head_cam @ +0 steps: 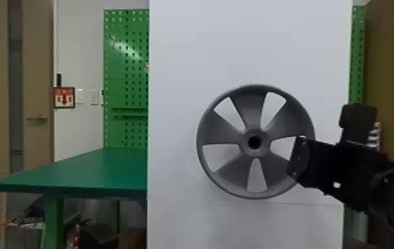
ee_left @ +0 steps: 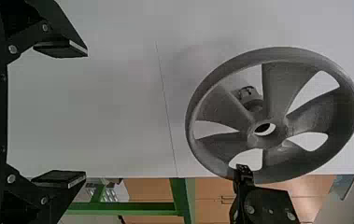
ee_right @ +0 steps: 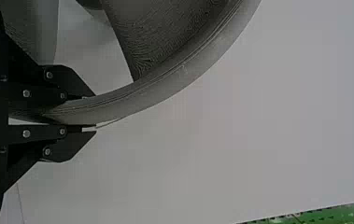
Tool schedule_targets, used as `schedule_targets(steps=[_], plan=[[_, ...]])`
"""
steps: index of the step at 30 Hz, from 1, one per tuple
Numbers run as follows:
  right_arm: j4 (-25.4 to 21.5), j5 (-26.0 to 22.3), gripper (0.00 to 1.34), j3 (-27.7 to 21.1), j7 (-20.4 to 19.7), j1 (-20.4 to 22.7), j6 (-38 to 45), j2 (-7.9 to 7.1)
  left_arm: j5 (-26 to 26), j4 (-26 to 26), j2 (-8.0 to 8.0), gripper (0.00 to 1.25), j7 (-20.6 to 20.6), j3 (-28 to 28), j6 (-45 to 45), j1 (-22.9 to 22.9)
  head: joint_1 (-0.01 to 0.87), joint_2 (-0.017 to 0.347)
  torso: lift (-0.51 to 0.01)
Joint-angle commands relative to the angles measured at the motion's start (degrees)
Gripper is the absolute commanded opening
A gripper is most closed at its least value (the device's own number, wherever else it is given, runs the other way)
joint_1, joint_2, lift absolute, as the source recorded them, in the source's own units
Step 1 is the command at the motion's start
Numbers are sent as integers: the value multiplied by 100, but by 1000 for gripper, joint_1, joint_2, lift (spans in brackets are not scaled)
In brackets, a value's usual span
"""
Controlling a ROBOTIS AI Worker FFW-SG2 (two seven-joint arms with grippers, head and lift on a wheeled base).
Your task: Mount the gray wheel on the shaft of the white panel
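My right gripper (head_cam: 298, 157) comes in from the right in the head view, at the right side of the gray wheel (head_cam: 217, 127), which faces me in front of the white panel (head_cam: 186, 53). In the right wrist view, the right gripper (ee_right: 90, 112) is shut on the rim of the wheel (ee_right: 165, 88). The left wrist view shows the panel's shaft (ee_left: 249, 95) behind the wheel (ee_left: 300, 163), seen through an opening between spokes, off the wheel's centre hole. There my left gripper (ee_left: 79, 114) is open, apart from the wheel, with nothing between its fingers.
A green table (head_cam: 73, 172) stands left of the panel. Behind it is a green pegboard (head_cam: 126, 66), with another strip of pegboard (head_cam: 358, 56) at the panel's right edge. A door (head_cam: 37, 99) is at the far left.
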Motion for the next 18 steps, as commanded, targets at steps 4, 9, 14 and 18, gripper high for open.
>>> schedule_targets(steps=[4,9,14,18], plan=[[19,100,170,-12,0,-35,-2,110,17,0,2,914,0,0,0,-9,38,-8,-495],[37,153,170,-21,0,-53,7,119,17,0,11,914,0,0,0,-18,38,-8,-495],[81,188,170,-30,0,-70,-2,101,26,0,2,914,0,-9,0,-18,38,-8,-495],[160,196,170,-38,0,-88,-37,92,26,0,11,914,0,-9,0,-27,38,-8,-495]])
